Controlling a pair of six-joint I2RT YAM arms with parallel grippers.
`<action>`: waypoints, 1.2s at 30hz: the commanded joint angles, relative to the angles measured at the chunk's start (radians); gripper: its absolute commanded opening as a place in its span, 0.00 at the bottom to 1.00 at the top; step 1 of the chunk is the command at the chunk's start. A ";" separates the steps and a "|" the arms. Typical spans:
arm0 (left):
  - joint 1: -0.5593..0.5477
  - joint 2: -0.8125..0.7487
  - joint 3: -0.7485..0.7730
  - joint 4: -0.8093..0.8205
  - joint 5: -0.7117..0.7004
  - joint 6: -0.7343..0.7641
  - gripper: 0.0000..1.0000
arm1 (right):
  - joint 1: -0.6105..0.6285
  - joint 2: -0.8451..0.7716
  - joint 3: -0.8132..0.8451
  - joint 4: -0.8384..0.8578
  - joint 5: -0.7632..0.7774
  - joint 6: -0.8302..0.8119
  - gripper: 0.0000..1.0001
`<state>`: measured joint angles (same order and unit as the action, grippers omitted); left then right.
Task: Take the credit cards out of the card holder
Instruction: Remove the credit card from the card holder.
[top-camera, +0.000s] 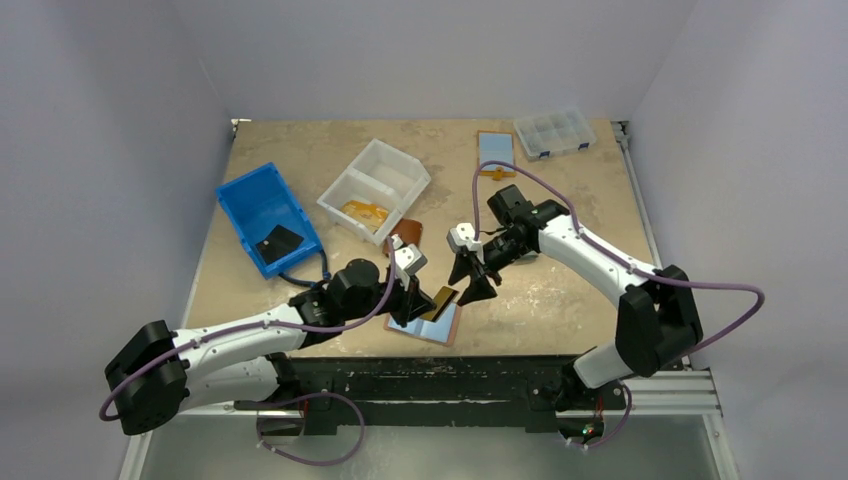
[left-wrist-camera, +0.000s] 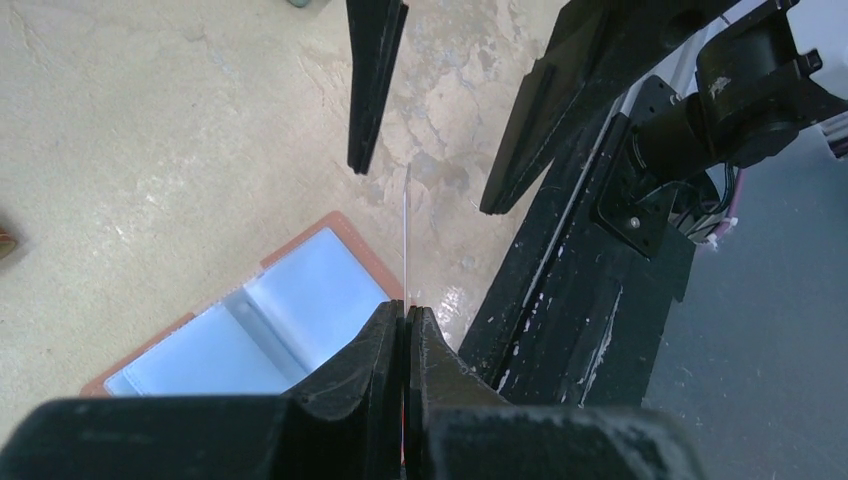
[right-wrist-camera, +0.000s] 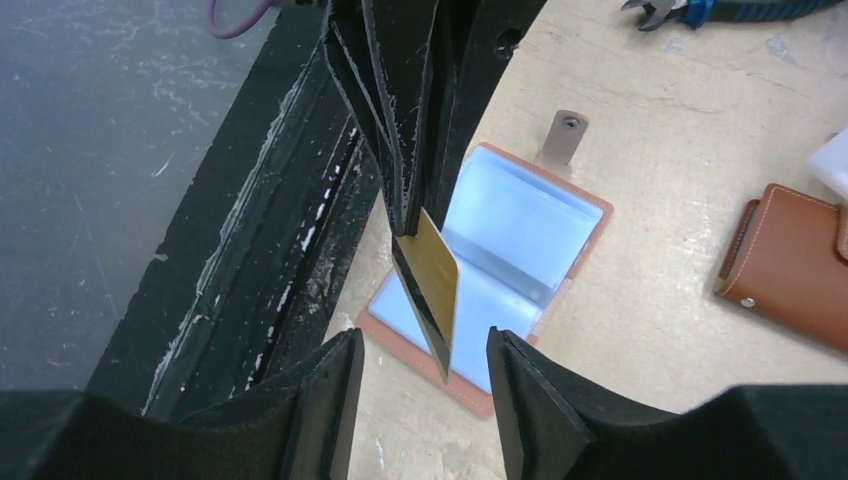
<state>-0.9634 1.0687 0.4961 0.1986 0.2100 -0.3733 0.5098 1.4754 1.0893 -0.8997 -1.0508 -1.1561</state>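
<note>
The left arm reaches low across the table (top-camera: 560, 300) from 7 o'clock, its forearm nearly level and its wrist turned down near the 6 o'clock edge. The left gripper (left-wrist-camera: 405, 312) is pressed together on the rim of a thin card (right-wrist-camera: 432, 280) and holds it on edge, tilted, in the air. The card's face looks gold, not blue.

The card hangs just above the card holder (right-wrist-camera: 530, 230), which lies open and flat with its pale blue sleeves facing up and its snap tab pointing away.

The right arm rises from 4 o'clock, folds at a raised elbow near the table's right edge, and angles back down toward 7 o'clock. The right gripper (right-wrist-camera: 422, 340) is spread, one finger on each side of the card's lower corner. Neither finger touches the card.

A brown wallet (right-wrist-camera: 790, 265) lies closed on the table at 3 o'clock of the holder in the right wrist view.
</note>
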 joint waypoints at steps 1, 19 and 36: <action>-0.006 -0.005 0.049 0.035 -0.039 0.021 0.00 | 0.011 0.020 -0.002 -0.024 -0.056 -0.006 0.54; -0.004 -0.248 -0.094 -0.031 -0.407 -0.457 0.92 | 0.023 -0.031 0.032 0.002 0.080 0.012 0.00; -0.003 -0.250 -0.083 -0.048 -0.437 -1.312 0.88 | 0.001 -0.254 -0.149 0.422 0.295 0.265 0.00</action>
<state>-0.9688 0.7109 0.2588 0.1917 -0.2203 -1.5219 0.5140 1.2350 0.9531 -0.5598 -0.7734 -0.9340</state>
